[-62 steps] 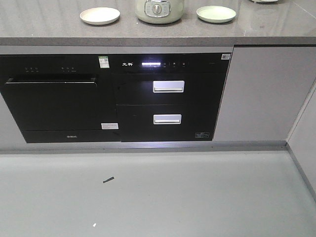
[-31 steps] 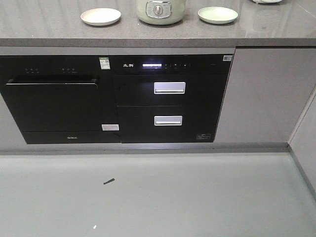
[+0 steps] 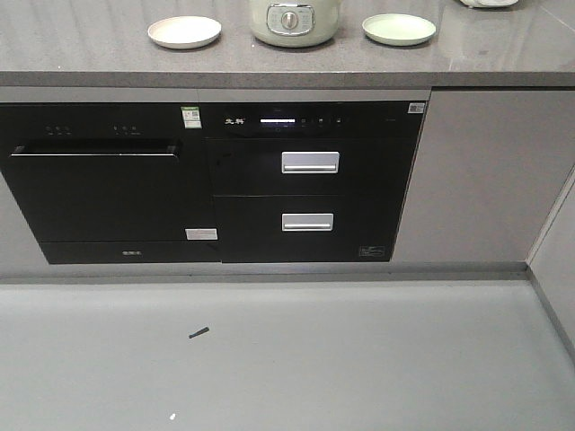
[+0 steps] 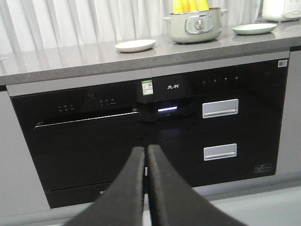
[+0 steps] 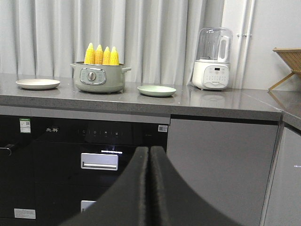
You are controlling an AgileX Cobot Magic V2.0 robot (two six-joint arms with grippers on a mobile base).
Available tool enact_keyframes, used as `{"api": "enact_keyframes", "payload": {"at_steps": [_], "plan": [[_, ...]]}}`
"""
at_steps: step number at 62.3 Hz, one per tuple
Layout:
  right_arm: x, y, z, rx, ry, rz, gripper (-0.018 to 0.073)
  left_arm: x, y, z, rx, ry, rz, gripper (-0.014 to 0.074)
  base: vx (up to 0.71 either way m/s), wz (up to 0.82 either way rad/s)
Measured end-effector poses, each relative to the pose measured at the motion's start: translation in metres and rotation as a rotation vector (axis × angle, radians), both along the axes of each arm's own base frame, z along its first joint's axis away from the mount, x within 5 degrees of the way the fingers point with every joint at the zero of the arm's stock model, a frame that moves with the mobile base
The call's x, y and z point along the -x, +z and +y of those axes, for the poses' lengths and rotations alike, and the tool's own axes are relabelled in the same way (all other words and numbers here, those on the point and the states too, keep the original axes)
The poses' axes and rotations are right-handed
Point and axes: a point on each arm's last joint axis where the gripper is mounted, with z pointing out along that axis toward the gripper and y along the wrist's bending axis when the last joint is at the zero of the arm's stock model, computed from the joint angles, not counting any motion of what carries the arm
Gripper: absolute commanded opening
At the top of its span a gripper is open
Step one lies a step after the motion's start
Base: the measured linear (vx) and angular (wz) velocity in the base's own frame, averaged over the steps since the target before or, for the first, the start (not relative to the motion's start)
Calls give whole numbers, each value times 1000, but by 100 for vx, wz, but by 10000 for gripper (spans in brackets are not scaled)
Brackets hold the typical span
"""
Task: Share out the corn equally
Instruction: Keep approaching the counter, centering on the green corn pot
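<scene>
Several yellow corn cobs [image 5: 101, 55] stand upright in a pale green pot [image 5: 97, 77] on the grey counter; their lower ends also show in the left wrist view as corn [image 4: 190, 5] above the pot [image 4: 195, 26]. A cream plate [image 5: 37, 84] lies left of the pot and a light green plate [image 5: 156, 90] to its right. My left gripper [image 4: 146, 150] is shut with nothing in it, low in front of the black appliances. My right gripper [image 5: 149, 151] is shut too, holding nothing, slightly above counter height. Both are far from the corn.
Black built-in appliances [image 3: 216, 180] with two silver drawer handles fill the counter's front. A white blender [image 5: 212, 59] stands at the right, with a wooden rack [image 5: 288, 61] on the side counter. Grey floor [image 3: 287, 359] carries a small dark scrap. Curtains hang behind.
The front view has shifted slightly: counter, plates and appliances sit a few pixels lower and further right than a second ago. Nothing on the counter has moved.
</scene>
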Motion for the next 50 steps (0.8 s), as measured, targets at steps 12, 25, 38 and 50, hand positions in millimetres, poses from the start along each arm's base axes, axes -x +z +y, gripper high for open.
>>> {"api": "enact_keyframes", "payload": {"at_steps": [12, 25, 38, 50], "plan": [[0, 0, 0, 0, 0, 0, -4, 0, 0, 0, 0, 0, 0, -6, 2, 1], [0, 0, 0, 0, 0, 0, -4, 0, 0, 0, 0, 0, 0, -6, 2, 1], [0, 0, 0, 0, 0, 0, -4, 0, 0, 0, 0, 0, 0, -6, 2, 1], [0, 0, 0, 0, 0, 0, -4, 0, 0, 0, 0, 0, 0, -6, 2, 2]]}}
